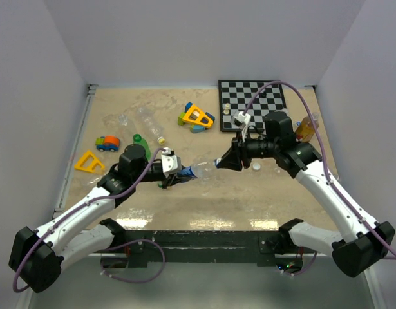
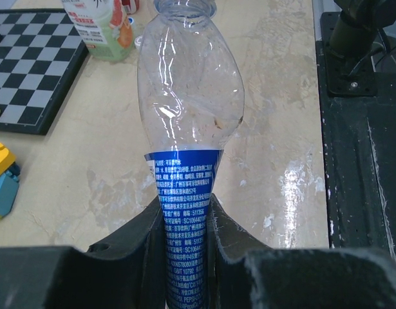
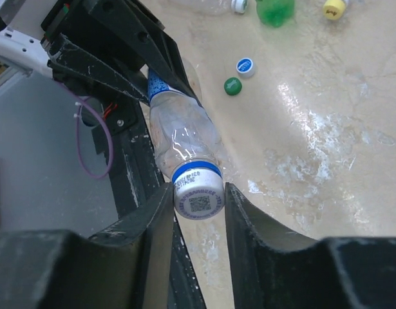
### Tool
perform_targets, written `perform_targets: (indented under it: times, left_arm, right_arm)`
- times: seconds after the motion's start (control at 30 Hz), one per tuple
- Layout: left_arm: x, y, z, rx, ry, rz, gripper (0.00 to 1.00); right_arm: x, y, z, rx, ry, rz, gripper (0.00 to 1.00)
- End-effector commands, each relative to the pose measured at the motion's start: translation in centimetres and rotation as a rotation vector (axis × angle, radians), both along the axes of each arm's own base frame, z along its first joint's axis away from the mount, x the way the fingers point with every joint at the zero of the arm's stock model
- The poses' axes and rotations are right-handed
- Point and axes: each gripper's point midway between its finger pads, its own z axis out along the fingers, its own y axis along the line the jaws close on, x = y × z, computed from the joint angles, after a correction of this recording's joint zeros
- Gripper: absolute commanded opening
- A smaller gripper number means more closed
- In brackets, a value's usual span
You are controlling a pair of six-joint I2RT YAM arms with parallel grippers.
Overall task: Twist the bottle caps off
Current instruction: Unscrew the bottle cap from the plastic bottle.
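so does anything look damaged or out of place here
The clear bottle, gripped by the left tool with its white cap in the right tool, is dented, its wall creased inward above the blue label. A green cap and a blue-and-white cap lie loose on the table.

A bottle (image 1: 201, 170) hangs tilted, cap end higher, over the middle of the table (image 1: 204, 199). Its base end sits in the left gripper (image 1: 183, 174), and its cap (image 3: 199, 196) sits between the fingers of the right gripper (image 1: 217, 163). A loose cap (image 1: 256, 167) lies just right of that gripper. The chessboard (image 1: 252, 96) lies far right, with toy blocks (image 1: 196, 118) to its left.
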Motion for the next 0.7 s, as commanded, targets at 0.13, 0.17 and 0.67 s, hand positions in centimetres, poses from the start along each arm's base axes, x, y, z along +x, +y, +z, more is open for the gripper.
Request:
perform_targets:
  times: [0.13, 0.17, 0.67]
  left_arm:
    - [-0.2, -0.4, 1.6, -0.043, -0.056, -0.029, 0.00]
    - [-0.2, -0.3, 1.6, -0.042, -0.056, -0.030, 0.00]
    - [-0.4, -0.4, 1.2, -0.037, -0.046, -0.042, 0.00]
  right_arm:
    - [-0.6, -0.1, -0.2, -0.015, -0.011, 0.067, 0.16]
    - [-0.7, -0.1, 0.0, -0.015, -0.017, 0.075, 0.13]
    - [-0.8, -2.1, -0.9, -0.260, -1.045, 0.880, 0.00]
